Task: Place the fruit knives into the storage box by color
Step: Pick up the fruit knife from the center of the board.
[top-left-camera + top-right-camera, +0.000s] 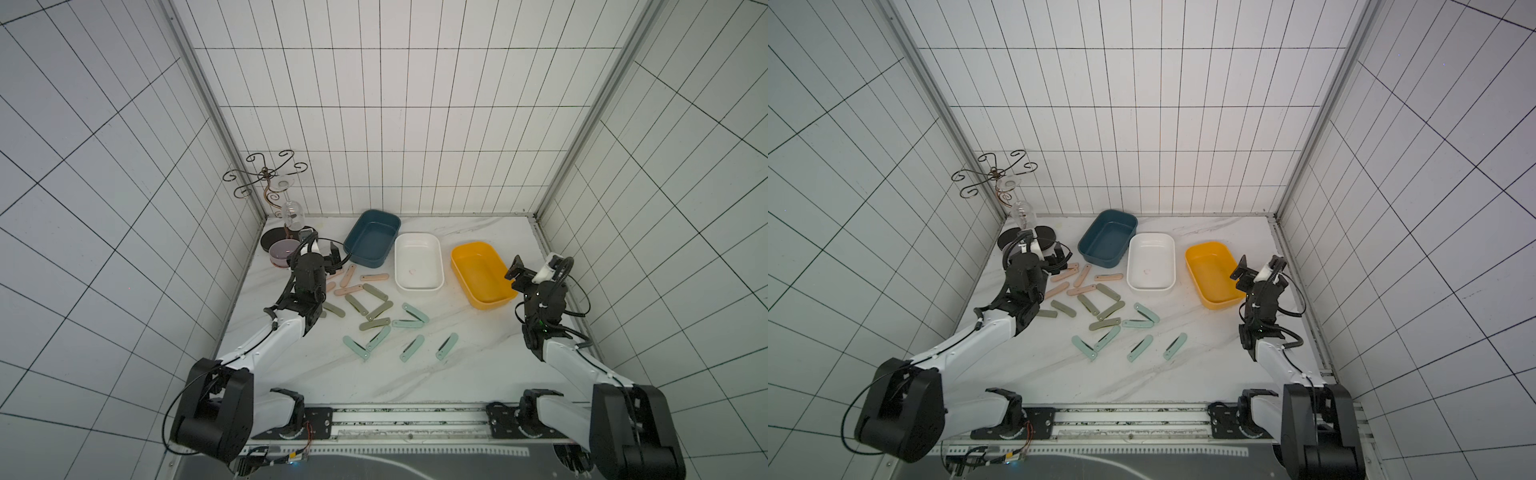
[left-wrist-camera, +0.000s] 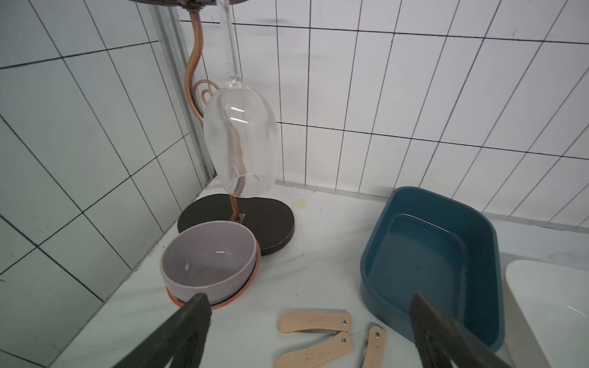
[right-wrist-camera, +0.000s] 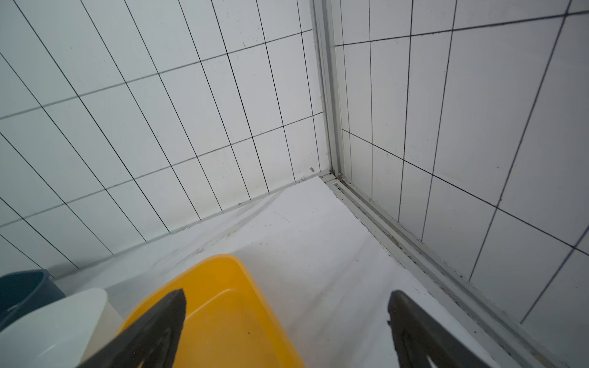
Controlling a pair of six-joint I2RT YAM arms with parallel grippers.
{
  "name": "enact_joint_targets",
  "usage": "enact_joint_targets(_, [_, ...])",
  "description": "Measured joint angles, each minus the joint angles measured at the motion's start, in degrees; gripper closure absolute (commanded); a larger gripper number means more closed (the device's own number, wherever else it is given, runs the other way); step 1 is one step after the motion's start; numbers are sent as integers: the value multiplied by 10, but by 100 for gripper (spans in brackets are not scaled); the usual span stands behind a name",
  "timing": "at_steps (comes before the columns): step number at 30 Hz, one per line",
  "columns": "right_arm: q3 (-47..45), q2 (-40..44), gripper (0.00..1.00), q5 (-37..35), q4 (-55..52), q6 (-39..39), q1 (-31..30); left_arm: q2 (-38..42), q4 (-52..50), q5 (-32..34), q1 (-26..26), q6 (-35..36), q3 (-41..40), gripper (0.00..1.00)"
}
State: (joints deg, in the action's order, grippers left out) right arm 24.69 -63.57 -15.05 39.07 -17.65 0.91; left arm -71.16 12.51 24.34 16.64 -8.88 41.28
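Several fruit knives lie scattered on the marble table in both top views: peach-pink ones [image 1: 374, 277] at the back left, olive ones [image 1: 375, 292] in the middle, pale mint ones [image 1: 415, 312] nearer the front, some with the blade out. Behind them three empty storage boxes stand in a row: blue [image 1: 370, 241], white [image 1: 417, 259], yellow [image 1: 482, 274]. My left gripper [image 1: 332, 258] [image 2: 310, 302] is open high above the table near the peach knives [image 2: 314, 321], beside the blue box [image 2: 430, 255]. Over the yellow box's [image 3: 223, 318] right edge, my right gripper [image 1: 530, 272] [image 3: 287, 299] is open and holds nothing.
In the back left corner stands a copper wire glass rack [image 1: 270, 174] on a black base [image 2: 271, 229], with a wine glass [image 2: 239, 143] hanging upside down. A lilac bowl [image 2: 207, 258] on an orange-rimmed plate sits close to my left gripper. Tiled walls enclose the table.
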Motion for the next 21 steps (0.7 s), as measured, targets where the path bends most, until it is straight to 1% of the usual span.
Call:
enact_joint_targets(3, [43, 16, 0, 60, -46, -37, 3, 19, -65, -10, 19, -20, 33, 3])
enact_joint_targets(6, [53, 33, 3, 139, -63, -70, 3, 42, -123, -22, 32, -41, 60, 3])
enact_joint_targets(10, [73, 25, 5, 238, -117, -113, 3, 72, -200, -50, 43, -64, 96, 3])
enact_joint_targets(13, [87, 18, 6, 293, -176, -142, 3, 87, -248, -71, 44, -77, 115, 3])
enact_joint_targets(17, [101, 9, 8, 338, -276, -155, -5, 101, -302, -102, 44, -92, 122, 3])
enact_joint_targets(21, [102, 10, 11, 336, -390, -151, -43, 103, -351, -129, 47, -102, 122, 3])
